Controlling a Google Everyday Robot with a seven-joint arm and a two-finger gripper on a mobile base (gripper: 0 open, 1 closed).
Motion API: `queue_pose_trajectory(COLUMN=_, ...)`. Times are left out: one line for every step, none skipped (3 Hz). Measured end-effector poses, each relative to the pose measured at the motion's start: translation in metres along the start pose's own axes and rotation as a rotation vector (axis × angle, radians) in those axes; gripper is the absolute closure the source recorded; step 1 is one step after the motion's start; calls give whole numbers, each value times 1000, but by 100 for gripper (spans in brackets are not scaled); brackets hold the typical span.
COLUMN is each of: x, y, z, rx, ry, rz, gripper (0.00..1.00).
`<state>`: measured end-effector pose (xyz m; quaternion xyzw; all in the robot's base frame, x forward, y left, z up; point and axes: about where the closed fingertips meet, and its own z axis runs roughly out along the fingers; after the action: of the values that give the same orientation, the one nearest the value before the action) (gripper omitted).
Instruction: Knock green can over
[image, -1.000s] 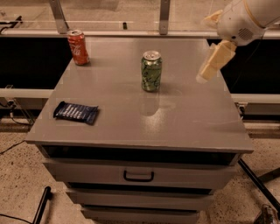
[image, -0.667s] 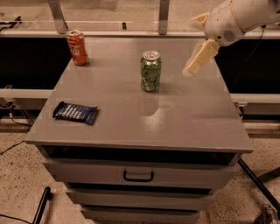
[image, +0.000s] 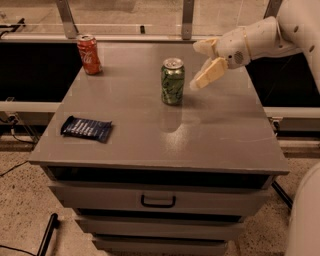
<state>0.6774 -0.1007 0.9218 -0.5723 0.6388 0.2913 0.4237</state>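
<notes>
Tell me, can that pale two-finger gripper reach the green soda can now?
Probably yes: the pale two-finger gripper hangs open close beside the upright green aluminium soda can, with only bare grey tabletop between them.

- Two soda cans: one green can (image: 172, 81), upright, centre towards the far side; one red can (image: 89, 54), far left corner.
- One dark blue snack packet (image: 86, 128), near left.
- One grey cabinet (image: 215, 145), with one drawer handle (image: 158, 201) showing.
- One gripper (image: 196, 66), fingers spread apart, just right of the green can.
</notes>
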Motion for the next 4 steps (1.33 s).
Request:
queue_pose_trajectory(x=6, y=1, z=12, rx=-22, ry=-101, rz=44, gripper=0)
queue_pose_trajectory(x=12, y=5, z=21, rx=-10, ry=-179, rz=44, gripper=0)
queue_pose_trajectory(x=15, y=11, z=32, rx=6, ry=-224, rz=24, gripper=0)
queue_pose_trajectory(x=12, y=19, z=44, rx=4, ry=-272, rz=5, gripper=0)
